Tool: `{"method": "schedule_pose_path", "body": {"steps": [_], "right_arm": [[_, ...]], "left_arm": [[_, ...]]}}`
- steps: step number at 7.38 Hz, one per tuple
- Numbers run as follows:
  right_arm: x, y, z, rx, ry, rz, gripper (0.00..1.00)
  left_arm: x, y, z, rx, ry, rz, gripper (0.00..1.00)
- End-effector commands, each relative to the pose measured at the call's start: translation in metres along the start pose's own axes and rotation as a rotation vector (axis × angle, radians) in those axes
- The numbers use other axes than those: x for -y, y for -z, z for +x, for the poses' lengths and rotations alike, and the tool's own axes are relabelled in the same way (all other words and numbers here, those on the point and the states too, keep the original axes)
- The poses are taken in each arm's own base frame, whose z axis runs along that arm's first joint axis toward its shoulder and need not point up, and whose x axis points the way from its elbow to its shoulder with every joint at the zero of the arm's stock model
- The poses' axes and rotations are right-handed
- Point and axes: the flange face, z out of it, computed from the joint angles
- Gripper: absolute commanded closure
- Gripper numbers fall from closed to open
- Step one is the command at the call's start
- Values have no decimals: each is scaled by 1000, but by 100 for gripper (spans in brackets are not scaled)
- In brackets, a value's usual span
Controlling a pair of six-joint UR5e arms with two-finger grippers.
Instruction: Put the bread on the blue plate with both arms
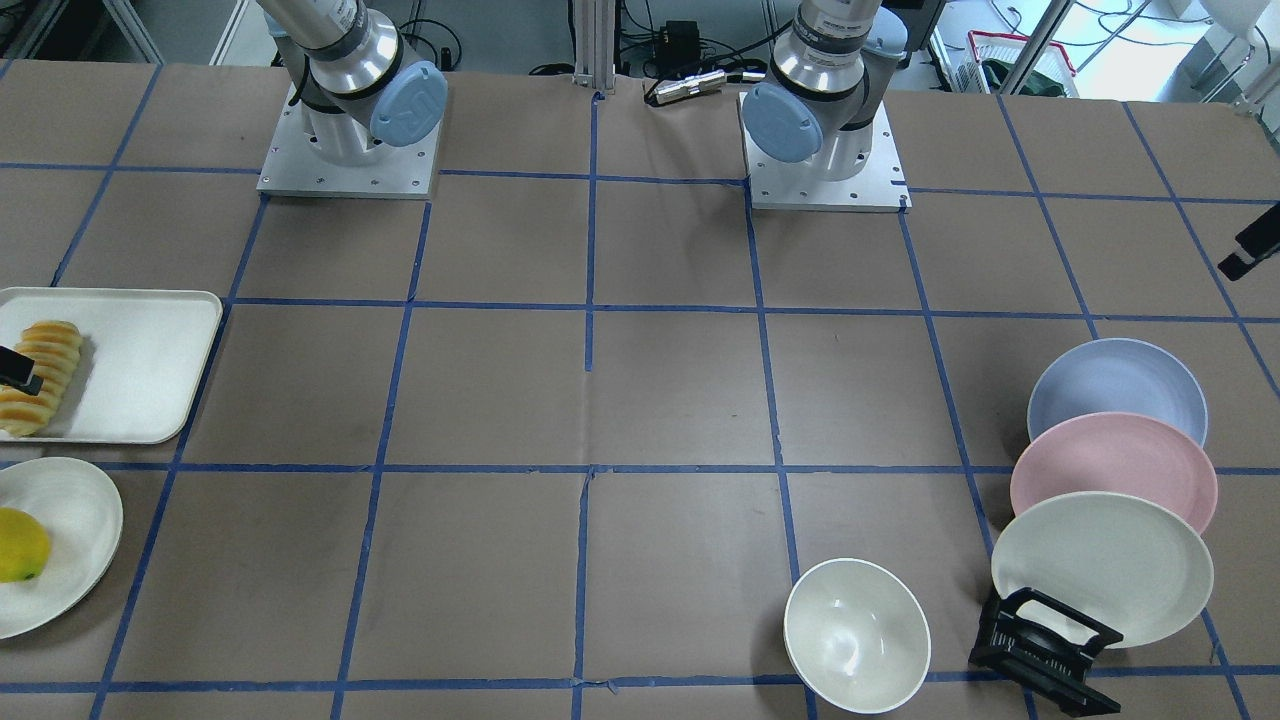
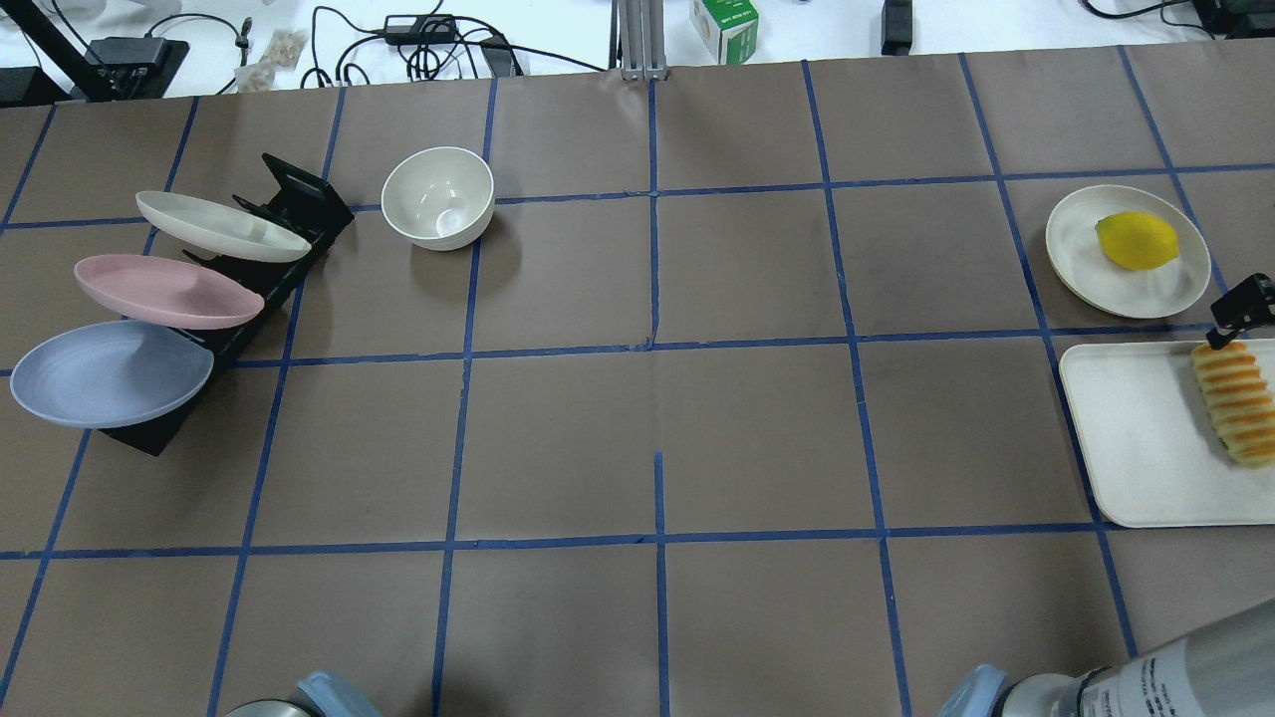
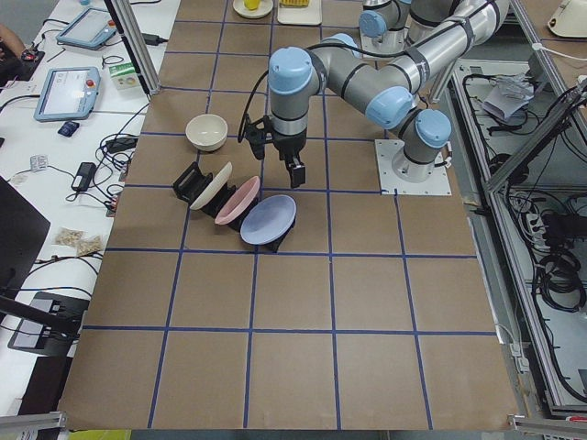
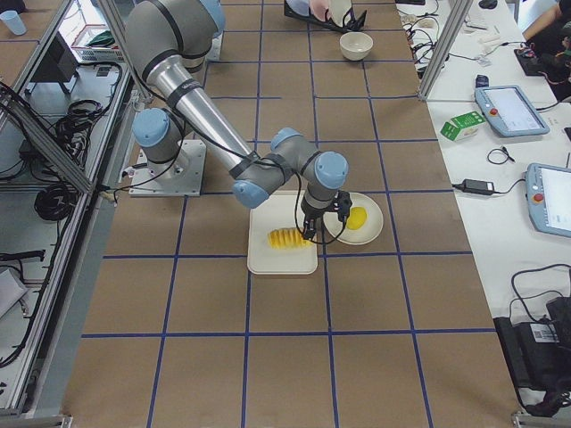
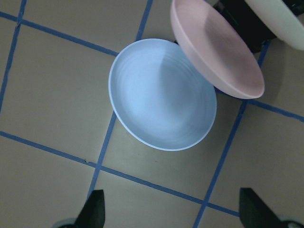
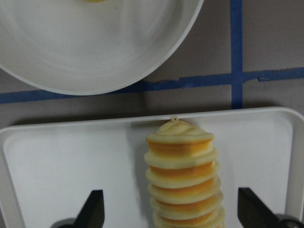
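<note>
Overhead exterior: blue plate far left, bread far right, well apart.
I see the plate tilted in the black rack, left gripper above it with jaws spread; the bread lies on the white tray, right gripper spread wide, one finger either side.

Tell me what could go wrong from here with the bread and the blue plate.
1. The blue plate leans in the black rack with the pink plate overlapping its rim; the open left gripper might disturb both when lifting it.
2. The bread lies close to the rim of the tray; the jaws of the right gripper, wide open, could shove it sideways rather than clamp it.
</note>
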Motion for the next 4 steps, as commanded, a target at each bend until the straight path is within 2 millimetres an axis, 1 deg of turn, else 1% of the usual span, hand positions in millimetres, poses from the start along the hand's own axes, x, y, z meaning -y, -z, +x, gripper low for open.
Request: {"method": "schedule_pose_path", "body": {"steps": [1,2,3,4], "right_arm": [[-7,-22,-5,-30,98,36,0],[-9,-32,-5,-20,104,25,0],[-15,-40,6,-4,87,10,0],[-15,-55,10,10,143,-8,0]], "left_arm": [[19,-53,-32,-47,-1,-25,0],[24,-79,-37,-67,1,-59,0],[30,-101,-43,-80,11,-85,0],[36,-116,-47,-86,34,-89,0]]}}
